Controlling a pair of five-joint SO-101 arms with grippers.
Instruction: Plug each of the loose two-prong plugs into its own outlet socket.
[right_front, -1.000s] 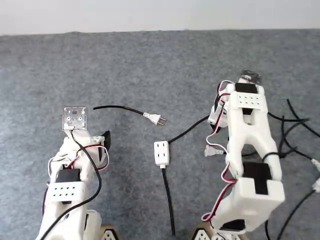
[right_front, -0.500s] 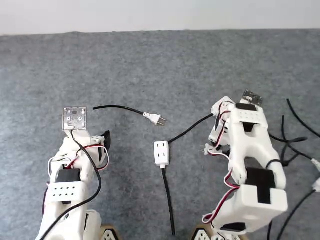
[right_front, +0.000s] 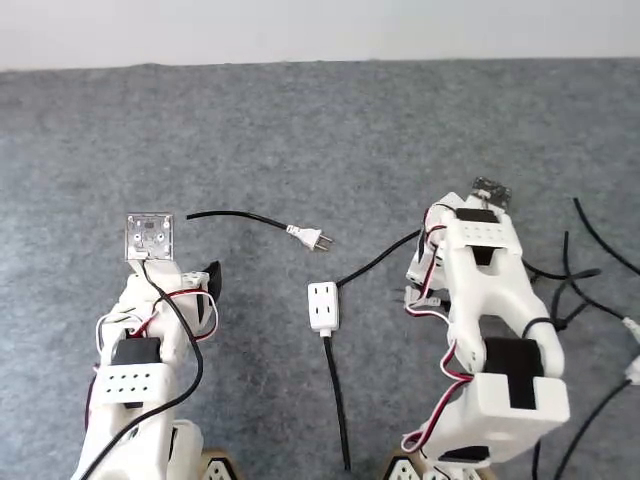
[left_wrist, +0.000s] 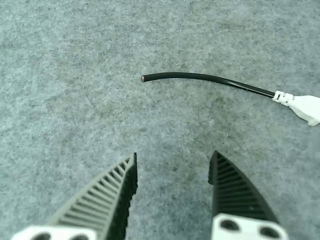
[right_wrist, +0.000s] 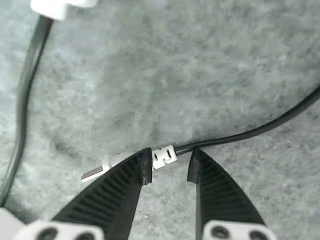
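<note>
High view: one plug lies free, the right fingers straddle the other

At 8 o'clock on the grey worktop (right_front: 300, 120) sits the left arm (right_front: 150, 340). Its left gripper (left_wrist: 172, 161) hangs low with fingers spread and nothing between them. It is probably parked there because the cut end of a black cable (left_wrist: 200, 77) lies just ahead, within easy reach.

That cable runs toward 3 o'clock and ends in the first plug (right_front: 312, 238), which lies flat near the centre. Just apart at its 6 o'clock is the outlet block (right_front: 322, 305), with nothing plugged into it, so neither plug is seated.

At 4 o'clock the right arm (right_front: 485, 300) folds down over its work. The right gripper (right_wrist: 167, 161) has fingers parted narrowly either side of the second plug (right_wrist: 115, 161), at the ribbed neck where the cord joins. One fingertip looks to be touching and the other is a shade clear. Gripping at the neck would leave the prongs free for insertion.
</note>
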